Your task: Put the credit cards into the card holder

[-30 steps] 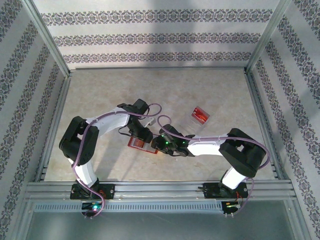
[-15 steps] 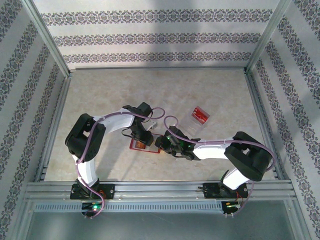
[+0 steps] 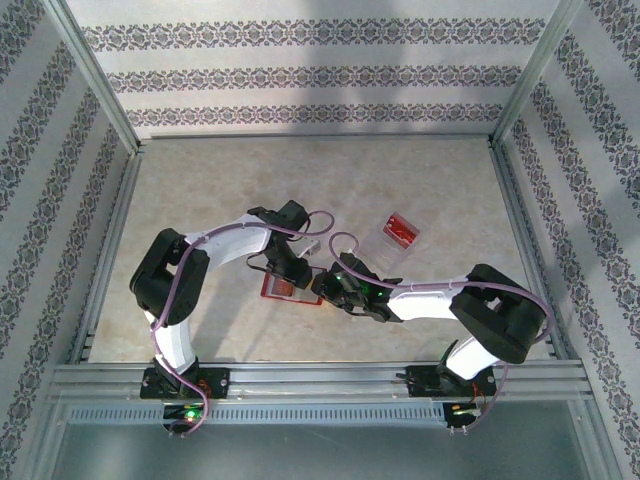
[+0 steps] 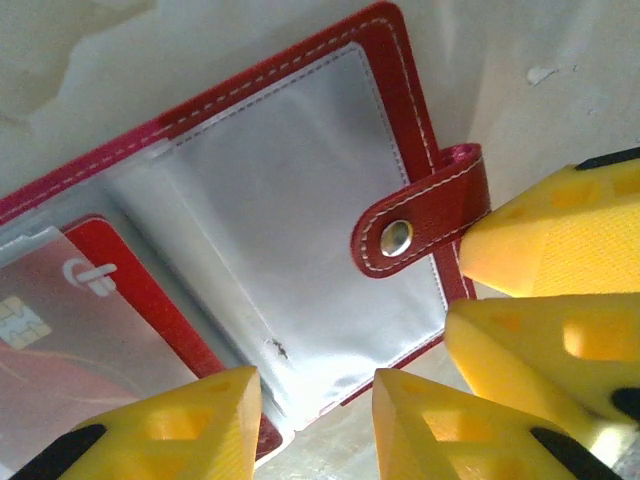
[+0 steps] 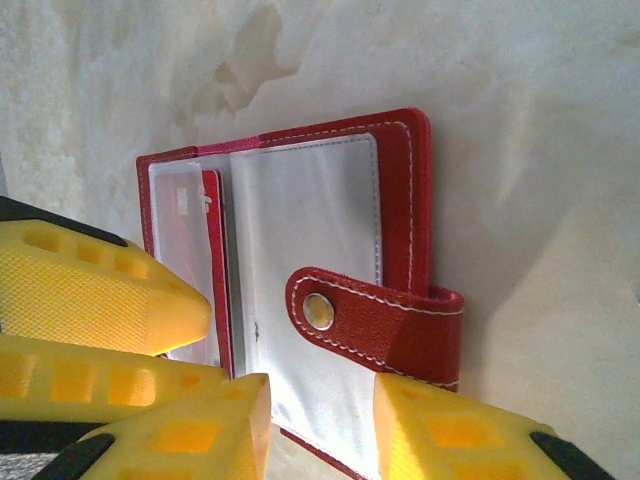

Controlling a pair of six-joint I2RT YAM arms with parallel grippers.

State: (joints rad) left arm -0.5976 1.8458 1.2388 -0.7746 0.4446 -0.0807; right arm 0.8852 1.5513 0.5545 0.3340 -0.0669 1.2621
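Left wrist view: the small red stitched folding card holder (image 4: 300, 200) lies open and flat on the pale table (image 4: 100, 60), its clasp tab (image 4: 420, 225) folded over the right-hand page. 1 glossy red plastic credit card (image 4: 90, 320) sits tucked inside the holder's left-hand page, so I judge this insertion all but done. From above, a clear plastic tray (image 3: 385, 240) well beyond the holder, on the right arm's side, carries another red card (image 3: 402, 229). I reckon the next move calls for lifting 1 arm off the holder to fetch it.

The left gripper (image 4: 315, 390) hangs at the holder's near edge, jaws partly parted, clamping nothing I can see. The right gripper (image 5: 315, 395) stands likewise by the tab, also gripping nothing. Whether either presses the holder down, I cannot tell.
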